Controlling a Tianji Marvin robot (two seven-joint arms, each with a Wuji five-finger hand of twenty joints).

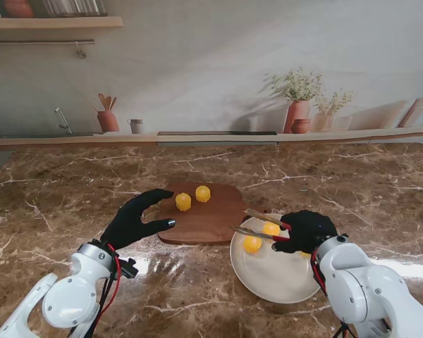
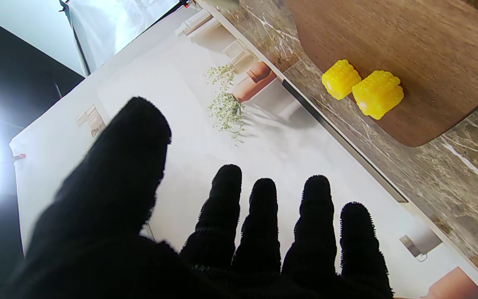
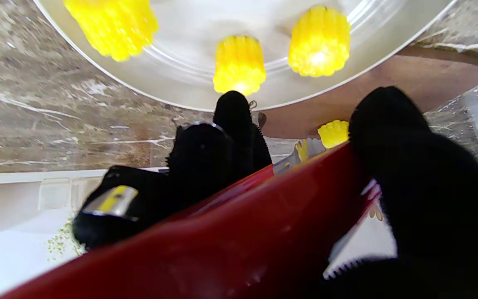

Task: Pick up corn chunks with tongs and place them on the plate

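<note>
Two yellow corn chunks (image 1: pixel 183 202) (image 1: pixel 203 193) stand on the wooden board (image 1: pixel 211 218); the left wrist view shows them side by side (image 2: pixel 341 79) (image 2: pixel 378 94). My left hand (image 1: pixel 137 218) is open at the board's left edge, thumb clear of the wood. My right hand (image 1: pixel 307 231) is shut on red-handled tongs (image 1: pixel 257 224), whose arms are spread over the white plate (image 1: pixel 275 278). One chunk (image 1: pixel 271 228) lies between the arms, another (image 1: pixel 252 244) just nearer to me. The right wrist view shows three chunks (image 3: pixel 112 25) (image 3: pixel 239 64) (image 3: pixel 320 41) on the plate (image 3: pixel 181 37).
The plate sits against the board's right near corner on the brown marble counter (image 1: pixel 70 190). A printed kitchen backdrop (image 1: pixel 218 70) rises behind the counter's far edge. Bare marble lies to the left, to the right and beyond the board.
</note>
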